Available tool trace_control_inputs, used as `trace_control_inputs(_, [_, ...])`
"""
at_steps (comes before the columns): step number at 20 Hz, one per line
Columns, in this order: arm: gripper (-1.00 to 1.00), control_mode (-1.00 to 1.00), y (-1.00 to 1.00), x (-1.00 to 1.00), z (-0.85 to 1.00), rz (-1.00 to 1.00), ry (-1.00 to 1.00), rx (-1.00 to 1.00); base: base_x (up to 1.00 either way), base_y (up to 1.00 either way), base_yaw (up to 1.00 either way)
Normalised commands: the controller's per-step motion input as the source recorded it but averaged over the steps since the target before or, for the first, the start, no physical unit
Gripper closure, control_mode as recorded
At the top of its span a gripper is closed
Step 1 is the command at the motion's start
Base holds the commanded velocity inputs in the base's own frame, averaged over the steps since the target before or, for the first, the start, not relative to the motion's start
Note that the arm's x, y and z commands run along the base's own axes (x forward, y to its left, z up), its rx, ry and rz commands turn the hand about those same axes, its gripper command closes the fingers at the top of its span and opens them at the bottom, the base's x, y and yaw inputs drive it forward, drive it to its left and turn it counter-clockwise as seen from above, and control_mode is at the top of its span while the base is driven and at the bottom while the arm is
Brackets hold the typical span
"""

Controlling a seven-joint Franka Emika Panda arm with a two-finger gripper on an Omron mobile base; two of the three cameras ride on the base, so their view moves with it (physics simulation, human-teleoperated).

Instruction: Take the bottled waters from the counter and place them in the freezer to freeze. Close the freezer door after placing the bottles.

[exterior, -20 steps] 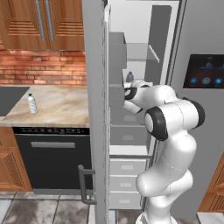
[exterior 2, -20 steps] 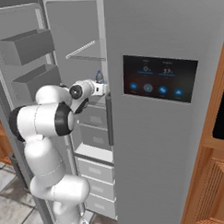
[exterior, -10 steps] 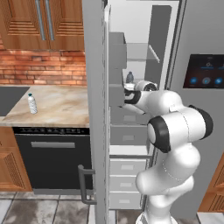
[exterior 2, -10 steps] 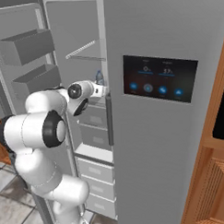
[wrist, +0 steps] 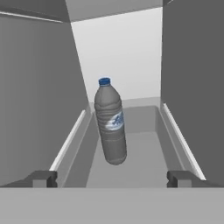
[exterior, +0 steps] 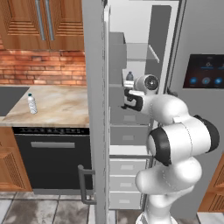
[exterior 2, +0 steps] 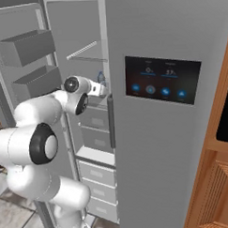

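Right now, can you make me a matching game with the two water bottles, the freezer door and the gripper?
Things:
1. dark grey bottle
2. clear bottle
3. freezer door
4. gripper

Places or states:
A. standing on the counter
B. swung open
C. open, holding nothing
D. inside the freezer, standing upright

Pairs: 1-D, 2-A, 3-B, 4-C

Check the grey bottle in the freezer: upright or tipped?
Upright. In the hand view the grey bottle stands, its blue cap above its base, on the freezer shelf, free of the open gripper.
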Motion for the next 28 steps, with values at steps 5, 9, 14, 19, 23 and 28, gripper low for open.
trace_control_inputs(5, [-1.0,-1.0,0.0,-0.31,0.15,0.01,0.04,0.05,0.0,0.0,0.0])
trace_control_inputs(9, [-1.0,-1.0,0.0,-0.45,0.0,0.0,0.0,0.02,0.0,0.0,0.0])
trace_control_inputs(14, [-1.0,-1.0,0.0,-0.53,0.08,0.0,0.0,0.0,0.0,0.0,0.0])
trace_control_inputs(19, [-1.0,-1.0,0.0,-0.53,0.25,0.01,0.04,0.0,0.0,0.0,0.0])
trace_control_inputs(23, [-1.0,-1.0,0.05,-0.36,0.38,0.03,0.17,0.0,0.0,0.0,0.0])
trace_control_inputs(28, [-1.0,-1.0,0.0,-0.35,0.39,0.01,0.24,0.0,0.0,0.0,0.0])
